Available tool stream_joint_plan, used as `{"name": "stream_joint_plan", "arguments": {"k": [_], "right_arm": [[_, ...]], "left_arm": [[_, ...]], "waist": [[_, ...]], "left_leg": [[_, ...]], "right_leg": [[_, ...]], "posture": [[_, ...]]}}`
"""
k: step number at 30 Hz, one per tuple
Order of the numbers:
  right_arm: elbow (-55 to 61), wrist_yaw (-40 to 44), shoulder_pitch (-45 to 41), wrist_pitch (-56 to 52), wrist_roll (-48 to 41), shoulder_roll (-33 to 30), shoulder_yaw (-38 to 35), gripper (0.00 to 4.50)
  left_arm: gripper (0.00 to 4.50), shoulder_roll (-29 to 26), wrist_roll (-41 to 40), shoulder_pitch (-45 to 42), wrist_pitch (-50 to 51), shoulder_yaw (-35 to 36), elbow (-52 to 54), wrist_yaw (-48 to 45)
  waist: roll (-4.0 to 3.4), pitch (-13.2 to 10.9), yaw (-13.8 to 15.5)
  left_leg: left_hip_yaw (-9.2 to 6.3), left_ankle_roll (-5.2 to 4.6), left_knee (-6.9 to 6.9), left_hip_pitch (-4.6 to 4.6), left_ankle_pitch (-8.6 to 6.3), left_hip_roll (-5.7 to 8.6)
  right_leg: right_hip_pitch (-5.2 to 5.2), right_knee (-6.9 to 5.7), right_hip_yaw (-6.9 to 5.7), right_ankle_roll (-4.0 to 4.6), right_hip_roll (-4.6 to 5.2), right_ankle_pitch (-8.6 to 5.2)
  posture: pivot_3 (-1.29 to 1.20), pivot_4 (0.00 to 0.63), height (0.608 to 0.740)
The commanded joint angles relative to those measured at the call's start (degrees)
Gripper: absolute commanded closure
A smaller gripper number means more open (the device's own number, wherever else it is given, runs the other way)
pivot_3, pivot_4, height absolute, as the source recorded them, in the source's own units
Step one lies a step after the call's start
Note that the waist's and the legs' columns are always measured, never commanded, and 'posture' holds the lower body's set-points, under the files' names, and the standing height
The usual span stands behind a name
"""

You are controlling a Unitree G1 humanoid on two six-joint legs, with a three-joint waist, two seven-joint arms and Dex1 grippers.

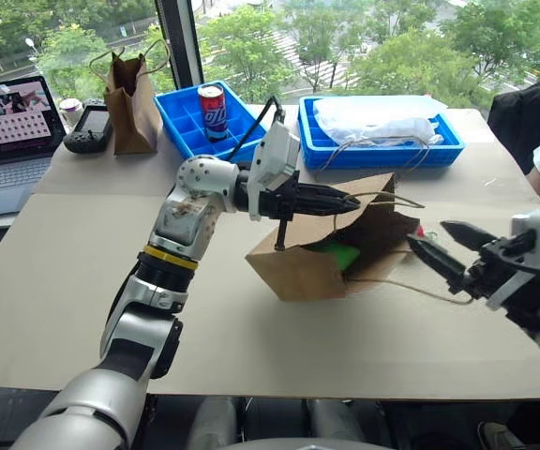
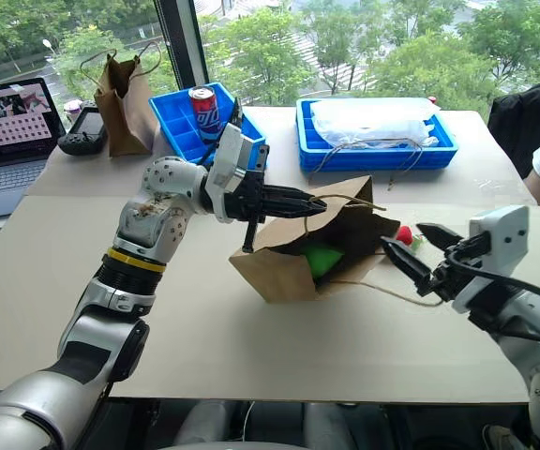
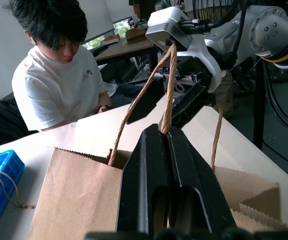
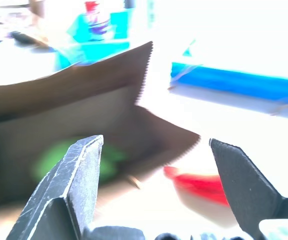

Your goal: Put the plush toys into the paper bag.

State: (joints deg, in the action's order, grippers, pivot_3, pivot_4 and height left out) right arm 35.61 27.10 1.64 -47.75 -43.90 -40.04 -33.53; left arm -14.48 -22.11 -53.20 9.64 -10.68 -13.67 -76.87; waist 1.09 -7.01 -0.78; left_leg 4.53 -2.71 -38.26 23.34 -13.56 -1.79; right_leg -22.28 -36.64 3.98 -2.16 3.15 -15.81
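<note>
From the left eye, the paper bag point(image 1: 319, 251) lies tipped on its side in the middle of the desk point(image 1: 82, 281), with its mouth open toward the right hand. The green toy point(image 1: 337, 254) sits inside the bag. A bit of the red toy point(image 1: 419, 231) peeks out on the desk just past the bag's mouth. The left hand point(image 1: 350, 200) is pressed together, pinching one cord handle point(image 1: 382, 197) of the bag and holding it up. The right hand point(image 1: 429, 242) is near the bag's mouth, with its two fingers spread apart and nothing in them. At the back of the desk, a blue tray point(image 1: 184, 127) with little boxes holds a red and blue can point(image 1: 213, 111). The writing on the can is too small to read. Another blue tray point(image 1: 382, 150) holds a clear plastic bag point(image 1: 373, 120). A thin, darker brown bag point(image 1: 131, 103) stands near a laptop point(image 1: 7, 131).

From the right eye, the same things show, and the red toy is clearer beside the bag.

From the left wrist, the black fingers point(image 3: 154, 170) squeeze the tan cord above the bag's zigzag edge. A person in a white shirt point(image 3: 59, 85) sits behind the desk.

From the right wrist, the two fingers point(image 4: 79, 170) stand wide apart. Between them are the open bag, the green toy deep inside, and the red toy lying on the desk outside.
</note>
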Motion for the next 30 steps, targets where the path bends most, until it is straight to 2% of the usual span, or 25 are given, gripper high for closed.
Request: {"name": "stream_joint_plan", "arguments": {"k": [1,5,9,12,17,20,24,29,30], "right_arm": [[-16.30,-8.79,-8.78,6.43,14.32,-0.01,8.34,0.67],[-34.20,-13.67,-19.28,13.00,19.36,6.44,10.58,0.67],[-48.80,-13.20,-26.53,19.52,22.74,10.58,13.34,0.67],[-53.36,-12.14,-29.10,21.26,22.73,12.62,13.67,0.67],[-55.40,-11.59,-26.88,18.33,25.61,12.66,17.47,0.67],[-53.86,-12.32,-24.39,18.20,26.96,12.96,18.38,1.39],[-45.86,-14.44,-20.65,18.51,27.31,12.76,17.17,2.74],[-34.09,-19.47,-19.16,16.81,27.56,9.46,10.78,4.41],[-31.25,-20.04,-19.35,15.41,27.19,8.42,9.50,4.48]], "left_arm": [[4.50,-0.01,0.08,-1.38,-1.16,0.74,1.11,0.79],[4.50,-0.57,0.07,-1.38,-1.07,0.97,1.50,1.00],[4.50,-1.02,0.08,-1.01,-0.93,0.85,2.46,1.40],[4.50,-1.51,0.12,-0.61,-0.87,0.71,3.26,1.56],[4.50,-2.07,0.09,-0.34,-0.58,0.77,3.99,2.07],[4.50,-2.12,-0.08,-0.29,-0.47,0.65,4.22,2.32],[4.50,-1.72,-0.46,-0.35,-0.10,0.45,4.69,2.50],[4.50,0.13,-2.95,-1.20,3.18,1.69,4.39,3.82],[4.50,0.53,-3.44,-1.31,3.92,1.87,4.49,3.95]], "waist": [[0.02,-0.02,-0.39],[-0.08,-0.04,-0.20],[-0.18,-0.09,-0.11],[-0.24,-0.12,-0.01],[-0.27,-0.12,0.23],[-0.27,-0.12,0.20],[-0.27,-0.12,0.45],[-0.30,-0.14,0.73],[-0.36,-0.16,0.64]], "left_leg": [[0.07,0.01,0.01,-0.03,0.01,0.03],[0.12,0.04,0.04,-0.04,0.03,0.06],[0.16,0.04,0.15,0.06,0.03,0.07],[0.18,0.04,0.20,0.14,0.03,0.08],[0.14,0.04,0.22,0.34,0.03,0.09],[0.15,0.04,0.22,0.33,0.03,0.10],[0.09,0.04,0.22,0.25,0.03,0.10],[0.09,0.05,0.21,0.27,0.04,0.15],[0.11,0.05,0.20,0.30,0.04,0.17]], "right_leg": [[-0.01,-0.01,0.07,0.03,0.02,0.02],[-0.06,-0.02,0.10,0.02,0.01,0.01],[-0.20,-0.03,0.13,0.02,0.04,0.01],[-0.27,-0.03,0.12,0.02,0.07,0.01],[-0.30,-0.11,0.02,-0.01,0.15,0.02],[-0.27,-0.10,0.02,-0.03,0.17,0.03],[-0.21,-0.07,-0.03,-0.03,0.16,0.03],[-0.23,-0.05,-0.01,-0.06,0.21,0.01],[-0.26,-0.04,0.01,-0.07,0.24,0.01]], "posture": [[0.00,0.150,0.724],[0.00,0.150,0.724],[0.00,0.150,0.724],[0.00,0.150,0.724],[0.00,0.150,0.724],[0.00,0.150,0.724],[0.00,0.150,0.724],[0.00,0.150,0.724],[0.00,0.150,0.724]]}}
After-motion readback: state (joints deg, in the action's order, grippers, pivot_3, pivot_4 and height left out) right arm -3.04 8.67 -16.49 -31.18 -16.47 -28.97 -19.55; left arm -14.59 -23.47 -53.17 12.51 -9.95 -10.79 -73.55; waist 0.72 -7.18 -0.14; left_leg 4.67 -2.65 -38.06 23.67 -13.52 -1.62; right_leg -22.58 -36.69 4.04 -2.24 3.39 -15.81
